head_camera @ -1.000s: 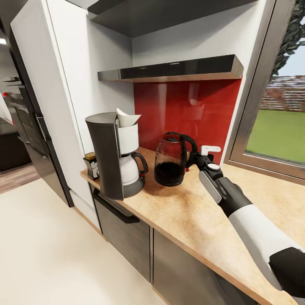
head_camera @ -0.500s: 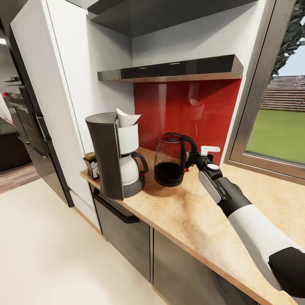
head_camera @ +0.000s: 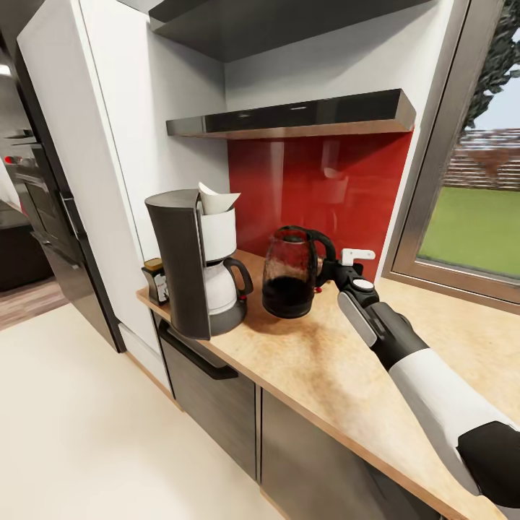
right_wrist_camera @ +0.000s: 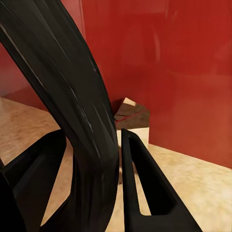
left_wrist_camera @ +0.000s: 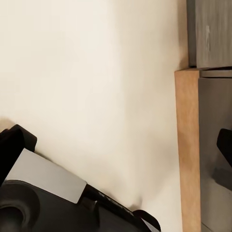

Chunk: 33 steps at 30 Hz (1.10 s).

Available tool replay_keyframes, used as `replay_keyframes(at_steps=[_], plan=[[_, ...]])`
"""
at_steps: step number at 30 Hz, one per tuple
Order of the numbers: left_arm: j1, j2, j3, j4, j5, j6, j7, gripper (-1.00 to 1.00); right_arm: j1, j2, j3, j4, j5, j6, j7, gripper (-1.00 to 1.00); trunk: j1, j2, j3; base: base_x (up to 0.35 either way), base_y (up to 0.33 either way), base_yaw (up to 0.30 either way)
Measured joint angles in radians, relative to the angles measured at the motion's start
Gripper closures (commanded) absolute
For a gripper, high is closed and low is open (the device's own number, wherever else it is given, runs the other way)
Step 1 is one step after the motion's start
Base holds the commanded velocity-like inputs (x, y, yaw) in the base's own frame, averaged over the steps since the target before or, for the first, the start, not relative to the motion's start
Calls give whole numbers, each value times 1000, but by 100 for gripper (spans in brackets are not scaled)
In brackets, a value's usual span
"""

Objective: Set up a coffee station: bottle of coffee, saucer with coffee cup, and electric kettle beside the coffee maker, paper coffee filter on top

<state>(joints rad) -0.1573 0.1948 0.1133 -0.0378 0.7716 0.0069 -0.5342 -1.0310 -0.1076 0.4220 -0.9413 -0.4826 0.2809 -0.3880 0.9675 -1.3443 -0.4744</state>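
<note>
1. Currently the right gripper (head_camera: 331,272) is sitting clamped on the black handle of the electric kettle (head_camera: 290,271); in the right wrist view its fingers (right_wrist_camera: 145,188) are pressing either side of the handle (right_wrist_camera: 72,111).
2. Kettle is standing upright on the countertop (head_camera: 339,375), just right of the coffee maker (head_camera: 195,261), with a narrow gap between them.
3. Coffee maker is sitting near the left end of the counter, carafe in place, and the paper coffee filter (head_camera: 217,200) is resting in the top of its white basket.
4. Bottle of coffee (head_camera: 154,280) is standing on the counter just left of the coffee maker, at the counter's left edge.
5. Kitchen shelf (head_camera: 303,114) is hanging on the far wall above the red backsplash (head_camera: 318,188).
6. Right arm is stretching from the near right across the counter toward the kettle.
7. Left wrist view is looking down at pale floor (left_wrist_camera: 96,82) and a cabinet edge (left_wrist_camera: 186,145); left gripper state: cannot tell.
</note>
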Motion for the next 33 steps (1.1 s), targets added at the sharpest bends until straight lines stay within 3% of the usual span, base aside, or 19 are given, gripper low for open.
replay_keyframes(at_steps=[22, 33], plan=[[0, 0, 0, 0, 0, 0, 0, -100, 0, 0, 0, 1, -1, 0, 0, 100, 54, -98, -44, 0, 0, 0], [0, 0, 0, 0, 0, 0, 0, -100, 0, 0, 0, 0, 0, 0, 0, 100, 69, -126, -56, 0, 0, 0]])
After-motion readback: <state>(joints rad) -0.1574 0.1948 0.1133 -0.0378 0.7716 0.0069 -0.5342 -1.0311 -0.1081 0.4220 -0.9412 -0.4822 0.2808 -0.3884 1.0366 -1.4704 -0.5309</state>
